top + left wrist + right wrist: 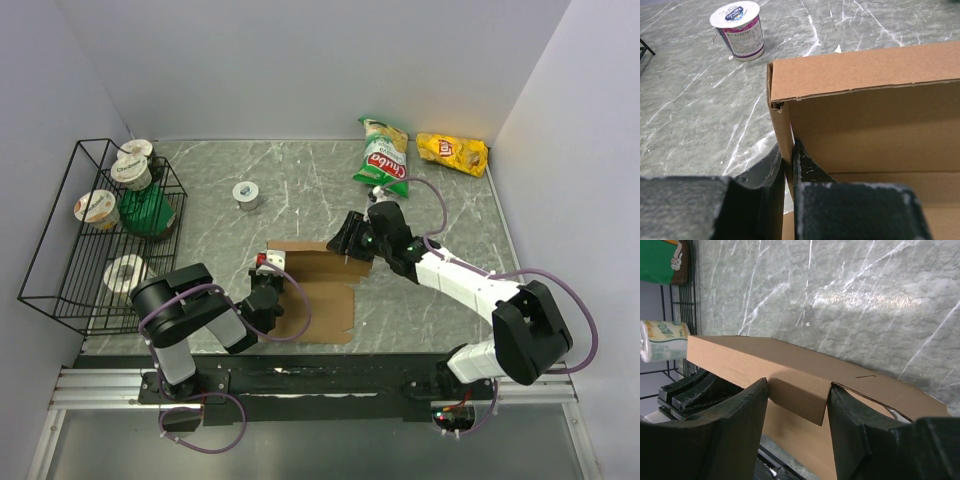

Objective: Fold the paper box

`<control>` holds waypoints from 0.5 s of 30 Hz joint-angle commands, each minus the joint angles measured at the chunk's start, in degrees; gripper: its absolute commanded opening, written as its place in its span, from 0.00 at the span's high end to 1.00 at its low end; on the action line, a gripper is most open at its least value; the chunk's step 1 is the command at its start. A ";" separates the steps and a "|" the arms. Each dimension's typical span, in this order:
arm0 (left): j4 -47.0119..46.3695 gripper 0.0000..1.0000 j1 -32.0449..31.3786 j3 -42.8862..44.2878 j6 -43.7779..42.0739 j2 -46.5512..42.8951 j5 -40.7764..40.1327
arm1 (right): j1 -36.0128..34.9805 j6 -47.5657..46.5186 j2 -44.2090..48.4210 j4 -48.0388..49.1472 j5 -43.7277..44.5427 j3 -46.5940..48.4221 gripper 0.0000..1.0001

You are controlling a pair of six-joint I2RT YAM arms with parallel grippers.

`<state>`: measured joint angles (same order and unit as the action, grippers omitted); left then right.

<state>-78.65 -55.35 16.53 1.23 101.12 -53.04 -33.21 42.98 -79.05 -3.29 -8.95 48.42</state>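
The paper box [322,290], plain brown cardboard, lies open in the middle of the table near the front. My left gripper [268,287] is shut on the box's raised left side wall. In the left wrist view the thin wall [781,130] stands pinched between the fingers of that gripper [788,162], with the far wall [865,75] folded up behind it. My right gripper [348,238] is at the box's far right corner. In the right wrist view its jaws [797,395] are apart, and a small hanging tab [800,400] of the far wall sits between them.
A black wire rack [60,250] with several cups and a green bag stands at the left. A yogurt cup [246,194] stands behind the box and also shows in the left wrist view [740,30]. A green snack bag [382,155] and a yellow one [452,152] lie at the back right.
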 commanded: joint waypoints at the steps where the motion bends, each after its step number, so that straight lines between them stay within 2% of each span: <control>1: -1.68 0.89 -0.99 0.78 -2.99 1.18 0.57 | -0.01 0.35 0.47 3.03 -0.37 -0.70 0.42; 2: -1.68 0.89 -0.99 0.95 -2.91 1.44 0.30 | -0.01 -0.35 0.82 3.03 0.68 -0.61 0.38; 3: -1.77 0.90 -0.99 0.87 -2.90 1.53 0.21 | -0.01 -0.88 1.34 2.59 1.38 -0.96 0.28; 6: -1.50 0.90 -0.99 0.95 -2.73 1.36 -0.14 | 0.08 -2.99 5.91 2.50 3.75 -4.02 0.12; 10: -0.72 0.91 -0.90 1.04 -2.29 0.92 -0.84 | 0.25 -5.71 15.47 1.45 5.96 -9.74 0.11; 12: 1.21 0.95 -0.81 1.31 -1.68 0.22 -0.93 | 0.25 -6.50 18.74 0.92 6.66 -13.85 0.11; 14: 4.10 0.98 -0.20 1.13 2.88 -2.05 -0.32 | 0.25 -6.94 23.75 0.92 6.93 -16.68 0.11; 15: 8.56 0.98 0.07 1.04 6.90 -3.20 0.90 | 0.25 -7.56 25.33 1.09 7.02 -19.13 0.11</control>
<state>-78.41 -55.64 17.17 2.26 101.03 -53.45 -33.15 38.33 -60.38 -2.81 -4.49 34.70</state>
